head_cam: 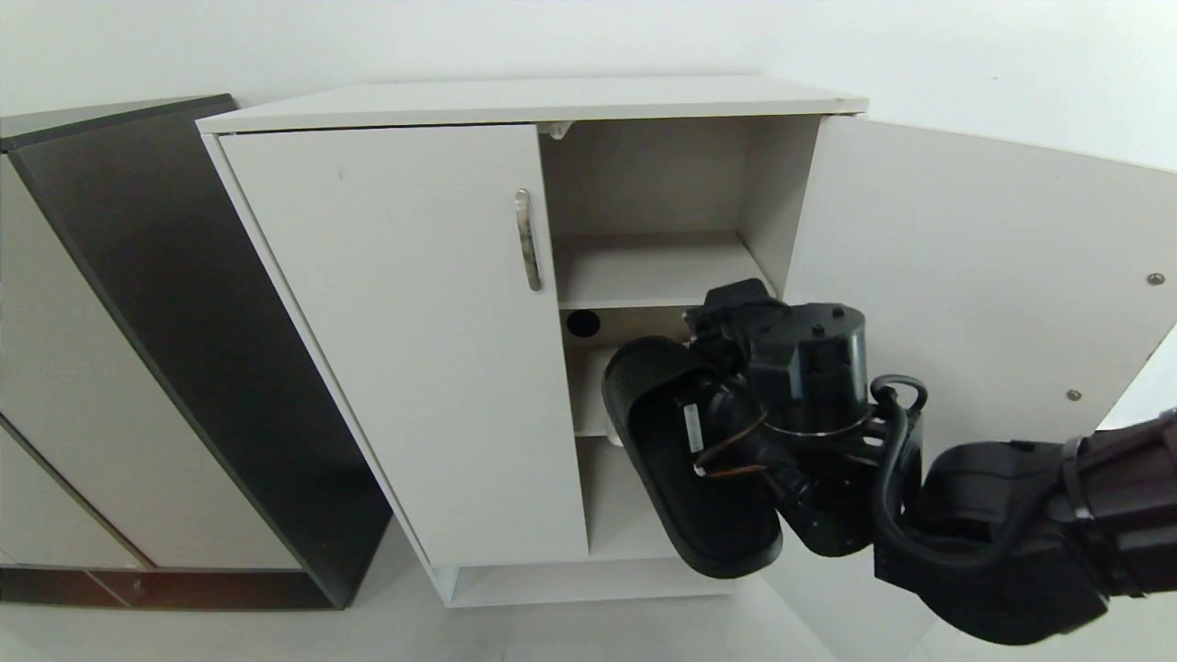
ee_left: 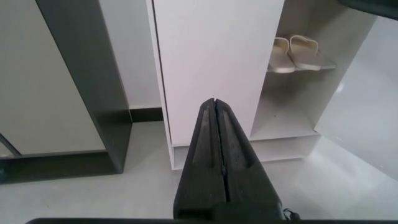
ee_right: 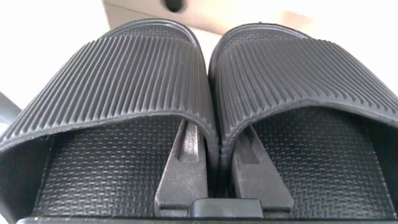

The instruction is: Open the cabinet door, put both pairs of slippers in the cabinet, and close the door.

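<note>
Black slippers point(head_cam: 717, 519), clamped in right fingers point(ee_right: 183, 168), seemingly clear of cabinet point(head_cam: 515, 101) (left fingers point(ee_left: 208, 155) clenched).

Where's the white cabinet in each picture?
Head view: cabinet in the middle, right door open, black slippers in front.
Left wrist view: cabinet stands beyond the shut left claw.
Right wrist view: cabinet peeks beyond the black slippers.
Shared landmark: the cabinet's open side.

left pincer point(ee_left: 214, 106) closed, right pincer point(ee_right: 215, 142) clamped

One slipper pair point(ee_left: 311, 53) lies on a cabinet point(head_cam: 515, 101) shelf, the other pair point(head_cam: 717, 524) before the opening.
</note>
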Available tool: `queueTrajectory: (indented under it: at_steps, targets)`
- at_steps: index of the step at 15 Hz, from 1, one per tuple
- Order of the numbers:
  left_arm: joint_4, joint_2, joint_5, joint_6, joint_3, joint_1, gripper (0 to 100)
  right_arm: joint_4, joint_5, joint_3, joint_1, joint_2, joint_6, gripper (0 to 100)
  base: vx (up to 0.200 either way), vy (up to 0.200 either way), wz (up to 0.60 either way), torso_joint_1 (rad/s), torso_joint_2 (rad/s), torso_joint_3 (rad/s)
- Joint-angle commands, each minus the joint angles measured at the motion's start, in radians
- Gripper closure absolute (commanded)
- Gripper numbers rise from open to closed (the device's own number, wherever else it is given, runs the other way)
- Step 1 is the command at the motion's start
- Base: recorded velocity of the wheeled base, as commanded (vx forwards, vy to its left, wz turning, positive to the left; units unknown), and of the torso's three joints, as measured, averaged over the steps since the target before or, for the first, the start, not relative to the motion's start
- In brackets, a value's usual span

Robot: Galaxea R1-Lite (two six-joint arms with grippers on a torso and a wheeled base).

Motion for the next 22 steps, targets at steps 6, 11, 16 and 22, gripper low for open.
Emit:
queueTrajectory:
  at_steps: [6, 11, 16, 22]
  targets:
    - [0.000, 0.001, 0.000, 0.000, 0.000, 0.000, 100, 0.266, -0.131, -0.340, 0.032, 0.045, 0.097, 100, 0.000, 0.000, 0.00, 0.000, 0.00, 0.000]
    - [0.000, 0.000, 0.000, 0.000, 0.000, 0.000, 100, 0.325, -0.114, -0.340, 0.032, 0.057, 0.207, 100, 0.000, 0.000, 0.00, 0.000, 0.00, 0.000]
    - [0.000, 0.001, 0.000, 0.000, 0.000, 0.000, 100, 0.326, -0.108, -0.342, 0.026, 0.071, 0.201, 100, 0.000, 0.000, 0.00, 0.000, 0.00, 0.000]
    - [0.000, 0.001, 0.000, 0.000, 0.000, 0.000, 100, 0.326, -0.108, -0.347, 0.024, 0.071, 0.196, 100, 0.167, 0.000, 0.00, -0.001, 0.00, 0.003]
